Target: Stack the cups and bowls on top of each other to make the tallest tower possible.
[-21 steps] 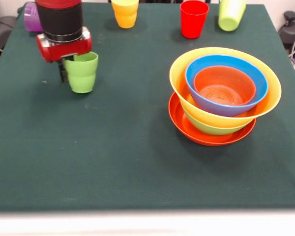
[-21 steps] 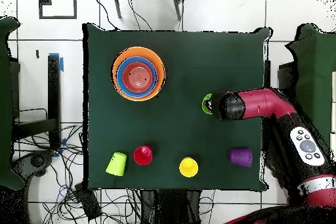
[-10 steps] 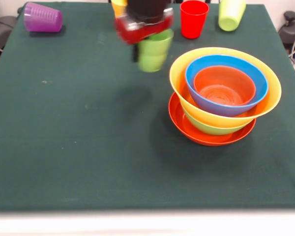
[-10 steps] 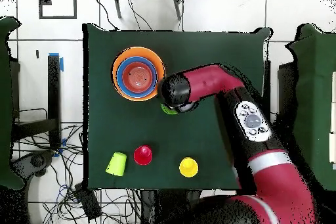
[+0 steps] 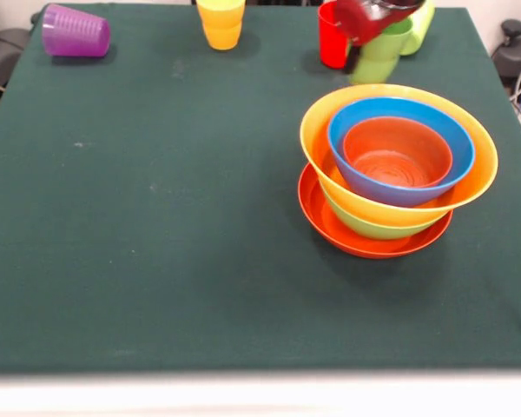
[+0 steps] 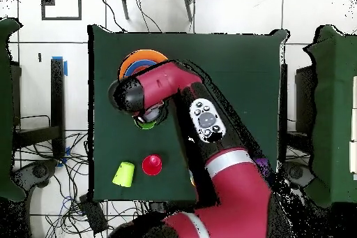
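Observation:
My gripper (image 5: pixel 375 36) is shut on a light green cup (image 5: pixel 380 59) and holds it in the air just behind the bowls' far rim. The tower is a nest of bowls: wide red-orange (image 5: pixel 330 228) at the bottom, then green (image 5: pixel 369 228), orange-yellow (image 5: pixel 317 143), blue (image 5: pixel 347 122) and a small orange bowl (image 5: pixel 398 152). In the overhead view the arm covers most of the bowls (image 6: pixel 138 59), and the held cup (image 6: pixel 147 123) peeks out under the gripper (image 6: pixel 142 113). No cup sits in the bowls.
A purple cup (image 5: pixel 75 31) lies on its side at the far left corner. Along the far edge stand a yellow cup (image 5: pixel 221 23), a red cup (image 5: pixel 332 42) and a second light green cup (image 5: pixel 419 24), tipped over in the overhead view (image 6: pixel 124 173).
The gripper has carried the light green cup from the left part of the table across to the right, up to the far side of the bowls. Nothing else moved.

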You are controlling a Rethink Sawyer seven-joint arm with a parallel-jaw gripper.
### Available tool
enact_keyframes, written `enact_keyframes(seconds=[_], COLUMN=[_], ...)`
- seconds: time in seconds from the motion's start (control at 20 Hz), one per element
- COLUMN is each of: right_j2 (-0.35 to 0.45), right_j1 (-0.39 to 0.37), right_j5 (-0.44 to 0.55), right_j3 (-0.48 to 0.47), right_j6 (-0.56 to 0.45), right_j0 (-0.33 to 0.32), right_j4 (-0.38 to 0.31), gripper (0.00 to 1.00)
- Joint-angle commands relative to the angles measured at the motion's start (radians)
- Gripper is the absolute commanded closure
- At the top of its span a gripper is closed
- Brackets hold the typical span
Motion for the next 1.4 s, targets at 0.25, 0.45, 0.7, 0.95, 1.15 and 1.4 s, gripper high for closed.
enact_keyframes(seconds=[0.25, 0.45, 0.7, 0.95, 1.15, 1.4], right_j2=[-0.136, -0.150, -0.143, -0.106, -0.094, -0.081], right_j1=[-0.058, -0.076, -0.133, -0.138, -0.153, -0.143], right_j5=[0.091, 0.088, 0.131, 0.177, 0.197, 0.173], right_j3=[0.022, 0.056, 0.061, -0.023, -0.041, -0.067], right_j6=[0.110, 0.093, 0.041, 0.032, 0.045, 0.078], right_j0=[0.046, 0.044, 0.028, 0.023, 0.019, 0.034], right_j4=[-0.011, -0.001, 0.056, 0.133, 0.194, 0.262], gripper=[1.00, 1.00, 1.00, 1.00, 1.00, 1.00])
